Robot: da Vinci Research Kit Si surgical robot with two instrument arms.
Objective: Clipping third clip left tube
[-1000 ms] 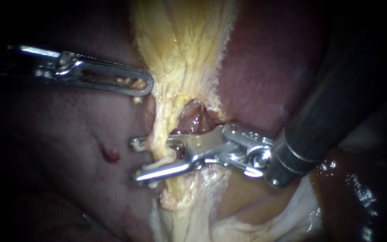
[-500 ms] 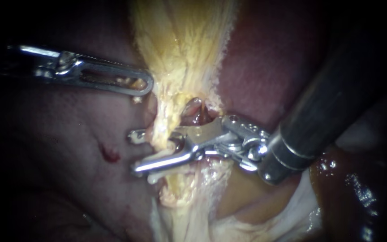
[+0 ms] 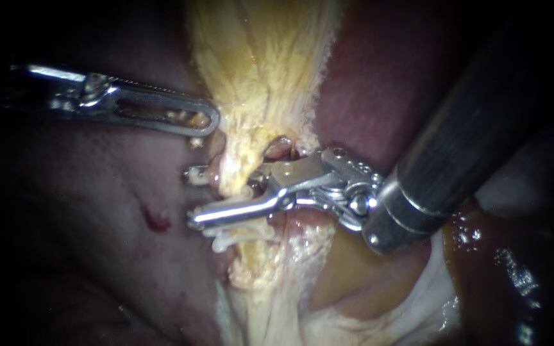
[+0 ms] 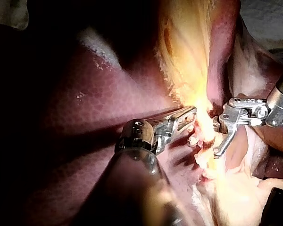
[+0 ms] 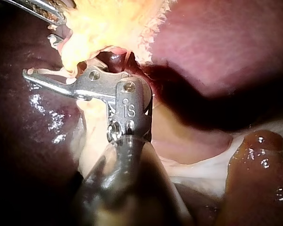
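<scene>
The left tube [image 3: 231,186] is the pale yellow, fat-coated strand that runs down the middle of the endoscope view, with a reddish tube [image 3: 278,152] just beside it on the right. The left tube lies between the two jaws of the right instrument [image 3: 192,195]. A white clip [image 3: 232,238] sits across the same strand just below the lower jaw.

The right instrument's dark shaft comes in from the upper right and ends in a metal hinge close to the strand. Its jaws are apart. The upper jaw passes behind the strand so that only its tip pokes out on the far side, and the lower jaw crosses in front of it. A gap shows between them, and the strand is not squeezed. A pale strip lies along the lower jaw, but the views do not show whether it is a loaded clip.

Above, the left instrument [image 3: 209,122] reaches in from the left. Its slotted jaws are clamped together on the edge of the yellow tissue [image 3: 258,64], and scraps of that tissue show through the slot. The left wrist view shows the same hold, with the tip buried in the bright yellow edge.

The dark red liver [image 3: 97,256] surrounds the strand on both sides. It has a small red spot [image 3: 157,221] to the left of the open jaws.
</scene>
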